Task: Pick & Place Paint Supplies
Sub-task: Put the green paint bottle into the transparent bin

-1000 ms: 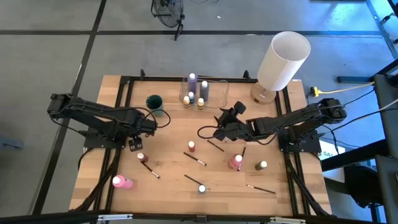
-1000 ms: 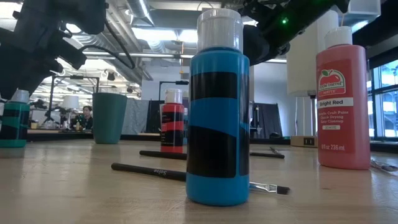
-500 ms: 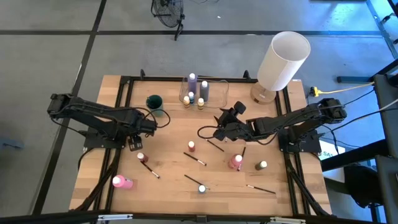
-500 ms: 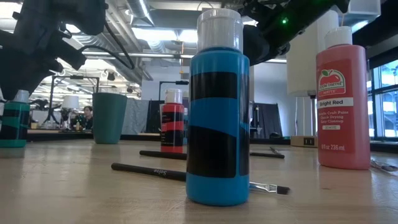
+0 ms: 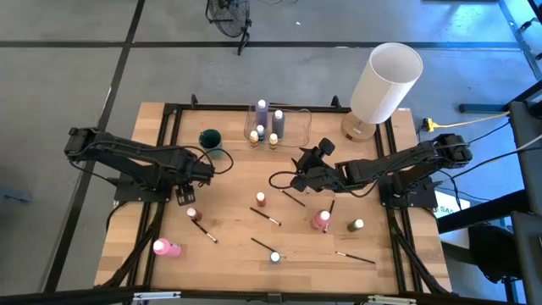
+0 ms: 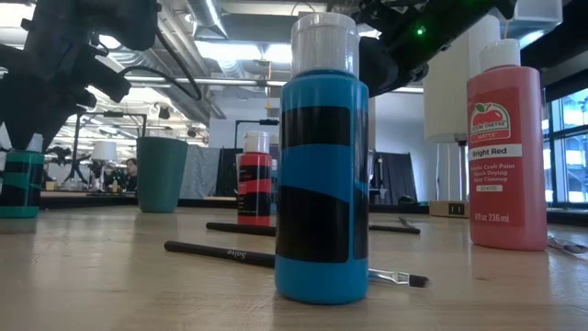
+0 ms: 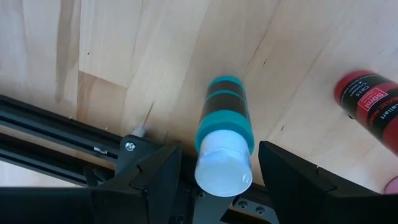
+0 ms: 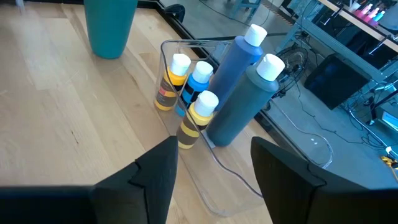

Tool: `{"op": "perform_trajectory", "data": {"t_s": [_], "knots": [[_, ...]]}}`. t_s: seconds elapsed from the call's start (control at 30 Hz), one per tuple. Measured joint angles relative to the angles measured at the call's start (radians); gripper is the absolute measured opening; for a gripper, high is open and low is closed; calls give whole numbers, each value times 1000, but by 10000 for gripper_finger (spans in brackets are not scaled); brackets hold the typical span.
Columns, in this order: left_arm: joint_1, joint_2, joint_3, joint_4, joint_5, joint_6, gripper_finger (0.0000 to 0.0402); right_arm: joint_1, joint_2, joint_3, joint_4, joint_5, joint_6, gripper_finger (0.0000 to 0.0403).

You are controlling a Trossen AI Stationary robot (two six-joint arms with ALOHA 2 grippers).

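At the table's left edge, the left gripper (image 5: 185,196) hangs straight over a small teal bottle (image 7: 224,134), its fingers spread to either side of the white cap with clear gaps, grasping nothing yet. That bottle stands upright, so its long axis runs up toward the gripper, and the left arm is plainly the nearer one. It has a teal body with dark bands and a pale round cap. Right gripper (image 5: 298,180) waits mid-table, spread and empty, facing the clear container (image 8: 205,155) of bottles.
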State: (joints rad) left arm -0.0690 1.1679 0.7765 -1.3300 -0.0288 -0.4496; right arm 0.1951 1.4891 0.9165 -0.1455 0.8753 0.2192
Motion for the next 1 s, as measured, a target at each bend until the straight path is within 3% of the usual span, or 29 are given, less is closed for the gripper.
{"op": "perform_trajectory", "data": {"t_s": [1.0], "knots": [[0,0,-14,27,-6,10,211,0,0,0,-8,-23,-11,206]]}}
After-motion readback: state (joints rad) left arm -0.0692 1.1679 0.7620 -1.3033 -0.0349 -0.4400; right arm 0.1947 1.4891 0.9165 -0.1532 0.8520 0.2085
